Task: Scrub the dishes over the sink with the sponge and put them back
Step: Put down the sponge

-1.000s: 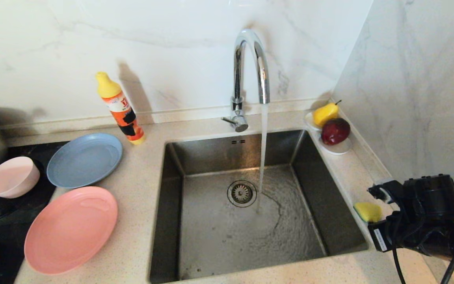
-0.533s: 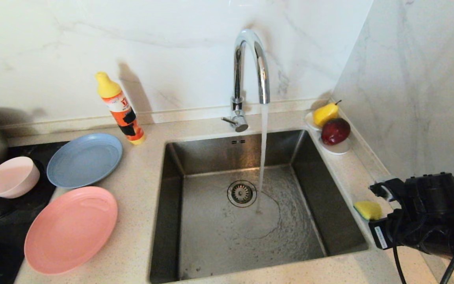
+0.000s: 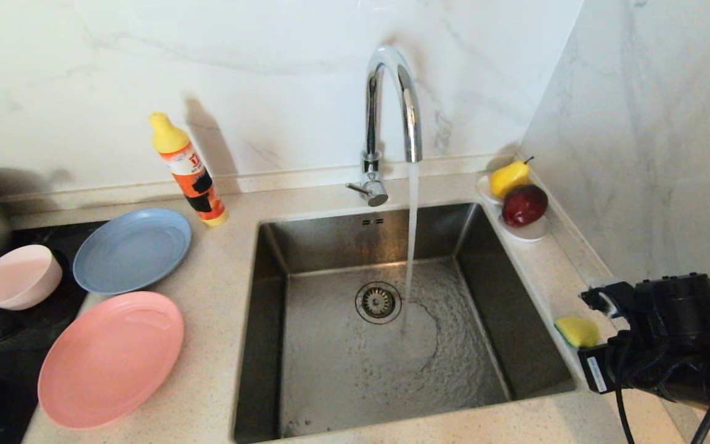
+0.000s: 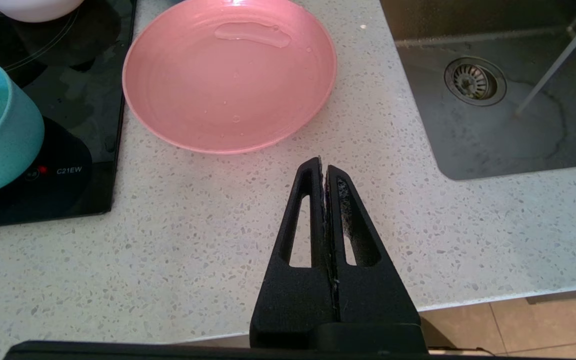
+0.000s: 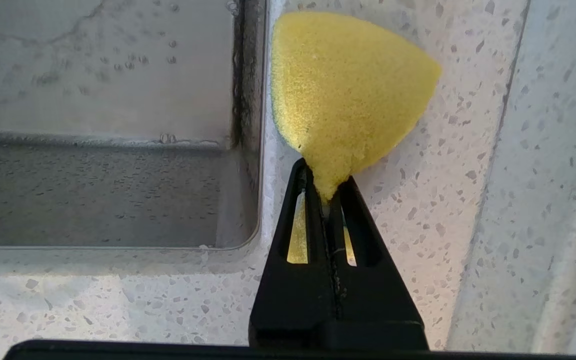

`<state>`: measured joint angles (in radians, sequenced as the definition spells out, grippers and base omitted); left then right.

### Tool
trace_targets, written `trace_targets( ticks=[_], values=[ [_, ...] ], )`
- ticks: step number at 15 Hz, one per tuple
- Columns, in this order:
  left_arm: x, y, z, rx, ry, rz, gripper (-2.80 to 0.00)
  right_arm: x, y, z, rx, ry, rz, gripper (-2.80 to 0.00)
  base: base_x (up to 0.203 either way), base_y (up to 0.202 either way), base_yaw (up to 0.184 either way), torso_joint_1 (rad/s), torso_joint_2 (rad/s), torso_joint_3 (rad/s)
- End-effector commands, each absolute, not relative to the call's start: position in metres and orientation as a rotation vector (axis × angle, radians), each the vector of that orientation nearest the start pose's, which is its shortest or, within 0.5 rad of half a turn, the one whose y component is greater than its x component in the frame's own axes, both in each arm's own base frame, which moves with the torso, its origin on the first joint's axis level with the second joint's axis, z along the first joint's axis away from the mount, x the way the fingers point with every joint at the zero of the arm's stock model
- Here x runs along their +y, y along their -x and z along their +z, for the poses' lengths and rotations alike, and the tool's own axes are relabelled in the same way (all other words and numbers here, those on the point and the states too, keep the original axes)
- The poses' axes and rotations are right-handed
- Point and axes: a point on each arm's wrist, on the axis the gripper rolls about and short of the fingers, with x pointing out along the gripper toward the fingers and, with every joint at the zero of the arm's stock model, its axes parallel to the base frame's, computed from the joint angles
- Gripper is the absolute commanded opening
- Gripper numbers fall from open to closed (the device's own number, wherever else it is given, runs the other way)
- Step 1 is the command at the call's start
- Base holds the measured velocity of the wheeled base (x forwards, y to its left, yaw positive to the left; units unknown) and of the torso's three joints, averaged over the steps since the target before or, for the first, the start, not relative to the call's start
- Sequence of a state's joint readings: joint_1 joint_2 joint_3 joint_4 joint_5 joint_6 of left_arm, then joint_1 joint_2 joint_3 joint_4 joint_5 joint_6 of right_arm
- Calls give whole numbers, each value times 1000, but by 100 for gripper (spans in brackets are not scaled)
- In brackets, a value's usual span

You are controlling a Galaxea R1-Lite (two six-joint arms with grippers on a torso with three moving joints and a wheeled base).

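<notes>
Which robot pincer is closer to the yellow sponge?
The right one. The right pincer is shut on a corner of the yellow sponge, beside the sink. The left pincer is shut and empty, across the sink near the salmon-pink plate.

Walls: white marble point(image 3: 269, 74) with grey veins, meeting in a corner at the right.
Worktop: pale speckled stone point(image 4: 168, 240).
Cooktop: black glass hob point(image 4: 83, 100).
Floor: beige tiles point(image 4: 518, 320) below the worktop edge.
</notes>
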<state>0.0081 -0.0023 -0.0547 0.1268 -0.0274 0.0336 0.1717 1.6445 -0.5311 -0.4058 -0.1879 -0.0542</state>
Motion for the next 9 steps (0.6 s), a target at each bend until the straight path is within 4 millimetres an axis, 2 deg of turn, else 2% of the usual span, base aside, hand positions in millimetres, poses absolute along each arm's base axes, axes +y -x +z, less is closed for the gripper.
trace_targets(
  ticks=[1,5,9],
  values=[
    [-1,27,77,72,-32,-20,-280,38,-242,106,710,171,1,-280,0,0,0,0,0,0],
    [-1,28,78,72,-32,-21,-280,38,-241,106,714,170,1,-280,0,0,0,0,0,0],
    [-1,28,78,72,-32,-21,-280,36,-230,106,741,176,-3,-280,0,0,0,0,0,0]
  ],
)
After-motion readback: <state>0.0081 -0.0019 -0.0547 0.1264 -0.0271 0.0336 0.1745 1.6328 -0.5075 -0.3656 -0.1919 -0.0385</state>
